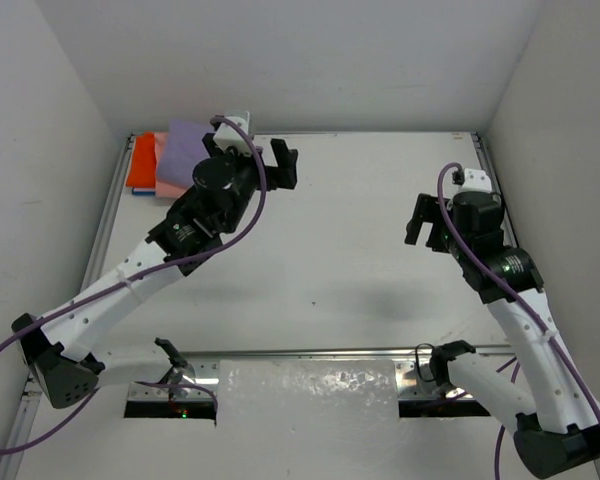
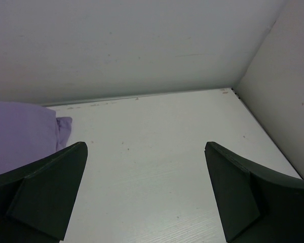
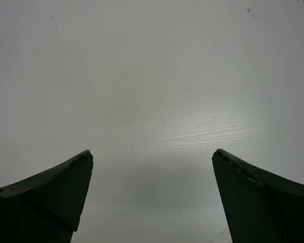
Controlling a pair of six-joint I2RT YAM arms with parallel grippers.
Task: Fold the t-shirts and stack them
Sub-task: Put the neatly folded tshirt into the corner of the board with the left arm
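Now four soft cloth shirts sit piled in the far left corner of the flat white table [image 1: 360,260]: a lavender-purple shirt [image 1: 187,148] on top, a salmon-pink shirt [image 1: 168,185], an orange-red shirt [image 1: 140,160] and a blue one beneath. The left gripper [image 2: 147,197] and the right gripper [image 3: 152,197] both gape wide, holding nothing.

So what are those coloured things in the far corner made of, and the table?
The lavender shirt, pink shirt, orange-red shirt and blue shirt look like soft matte cloth: stacked flat, the lavender edge rumpled. The table looks like white laminate or painted wood, faintly grained; which, I cannot tell.
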